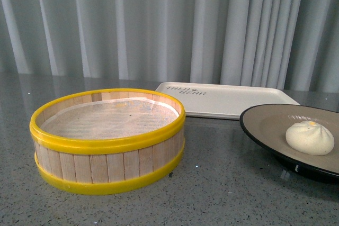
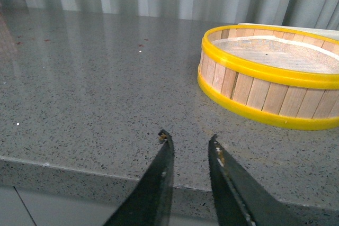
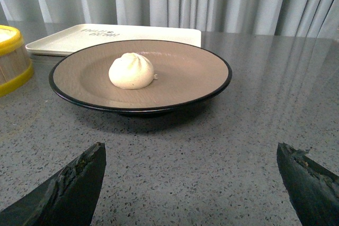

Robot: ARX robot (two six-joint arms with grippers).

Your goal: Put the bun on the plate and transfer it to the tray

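The cream-white bun sits on the beige plate with black rim at the right of the table. The cream tray with dark lettering lies behind the plate. In the right wrist view the bun rests left of the plate's centre, with the tray beyond it. My right gripper is open and empty, low over the table, short of the plate's near rim. My left gripper is partly open and empty near the table's front edge, apart from the steamer. Neither gripper shows in the front view.
A wooden steamer basket with yellow rims stands at the left centre, lined with white paper and empty. It also shows in the left wrist view and the right wrist view. Grey curtains hang behind the speckled grey table.
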